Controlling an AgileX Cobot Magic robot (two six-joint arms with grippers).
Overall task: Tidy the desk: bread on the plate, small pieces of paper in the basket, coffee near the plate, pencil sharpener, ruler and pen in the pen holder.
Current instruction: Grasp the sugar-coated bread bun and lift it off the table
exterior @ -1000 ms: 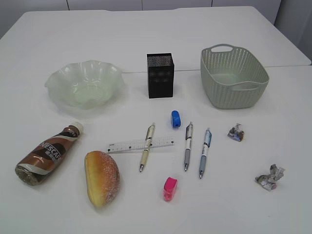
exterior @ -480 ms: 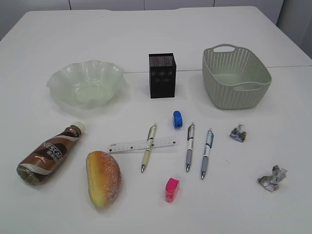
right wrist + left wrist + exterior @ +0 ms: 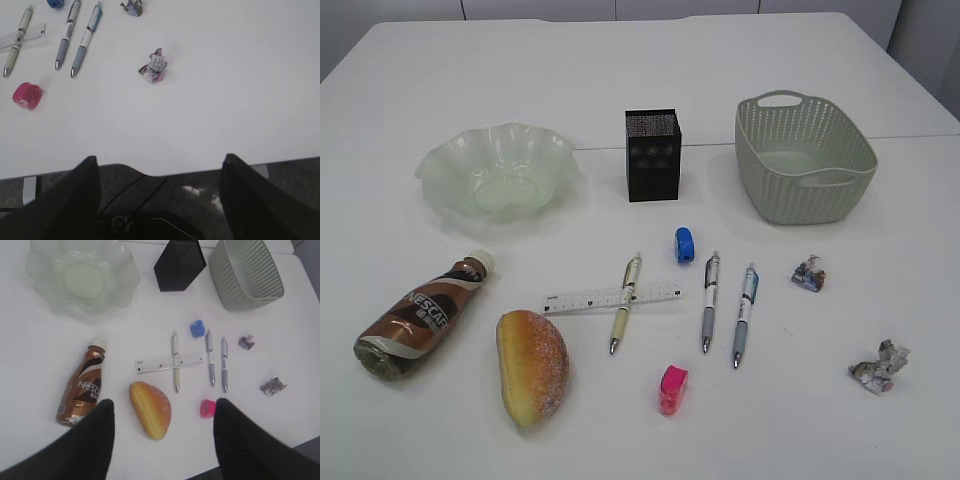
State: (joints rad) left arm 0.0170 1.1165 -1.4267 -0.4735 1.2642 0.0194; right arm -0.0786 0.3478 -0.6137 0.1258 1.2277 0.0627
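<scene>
Nothing is sorted yet. Both hands stand wide and empty: the left hand (image 3: pixel 162 440) hangs high over the table's near edge, and the right hand (image 3: pixel 157 195) hangs out past the near right edge, over the floor.

On the table (image 3: pixel 620 70), the plate (image 3: pixel 497 172) sits toward the far left, the pen holder (image 3: pixel 653 154) at the far middle, the basket (image 3: pixel 804 156) toward the far right. The coffee (image 3: pixel 420 317) lies on its side near the left edge, the bread (image 3: pixel 531 365) just beside it toward the near edge.

The risks, as I judge them: the bottle is round and lying down (it may roll away when the fingers close), and it must be stood upright near the plate. The ruler (image 3: pixel 611 297) lies flat with a cream pen (image 3: pixel 624 302) crossing it, so lifting either one could drag the other. Two more pens (image 3: pixel 708 299) lie side by side in the middle, close enough that a wide grasp may catch both. A flat ruler gives little edge to pinch.

The blue sharpener (image 3: pixel 683 244) and the pink sharpener (image 3: pixel 671 388) are small and may skid. The two paper balls (image 3: pixel 877 365) lie well apart near the right edge; the nearer one could be nudged off the table. The holder's opening is narrow, so a tilted pen might catch its rim.
</scene>
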